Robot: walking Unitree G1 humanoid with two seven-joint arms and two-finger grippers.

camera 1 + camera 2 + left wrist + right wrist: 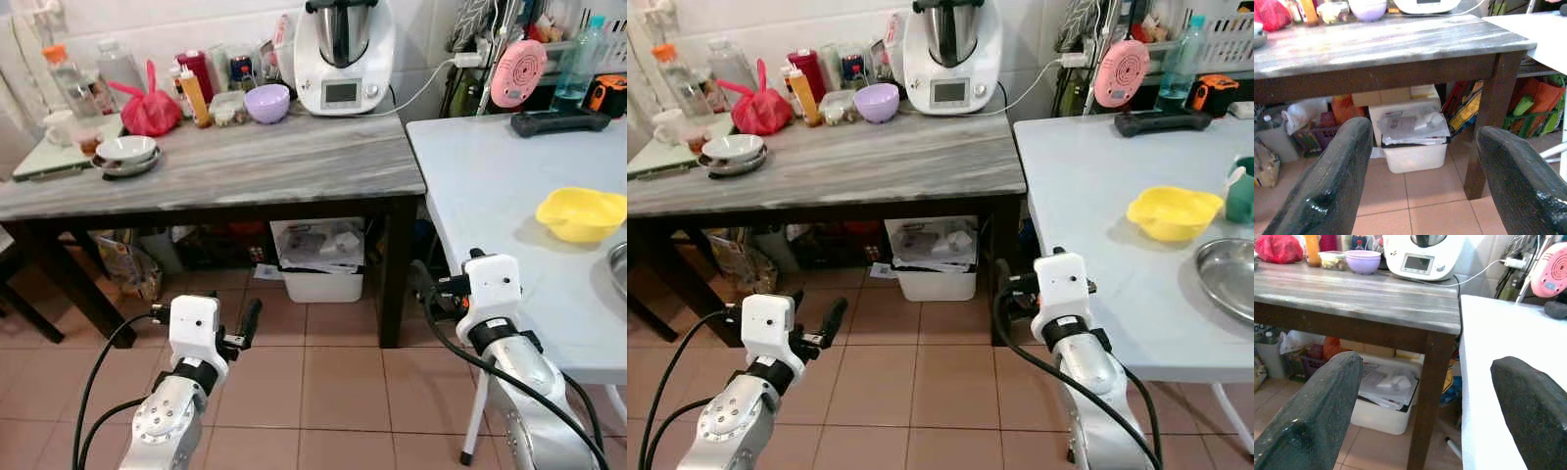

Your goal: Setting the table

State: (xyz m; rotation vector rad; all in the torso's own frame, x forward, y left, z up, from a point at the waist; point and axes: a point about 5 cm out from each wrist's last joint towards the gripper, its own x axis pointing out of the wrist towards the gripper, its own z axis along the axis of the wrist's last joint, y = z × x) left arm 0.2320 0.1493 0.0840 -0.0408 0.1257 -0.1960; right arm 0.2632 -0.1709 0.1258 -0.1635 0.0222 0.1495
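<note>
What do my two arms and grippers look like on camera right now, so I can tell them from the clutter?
Both arms are silver metal with rounded joints, each ending in a white boxy wrist block. Black cables loop from each block back along the arm. The left gripper and the right gripper each have two long black fingers; the wrist views show them matte, thick and round-tipped with a slightly glossy inner face.

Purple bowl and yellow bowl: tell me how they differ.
The purple bowl stands on the dark wooden table among bottles and jars; the yellow bowl sits on the white table, close to a green mug and a metal bowl. The purple bowl is round and deep; the yellow bowl is shallower with a wavy rim. Both stand upright, untouched by either gripper.
</note>
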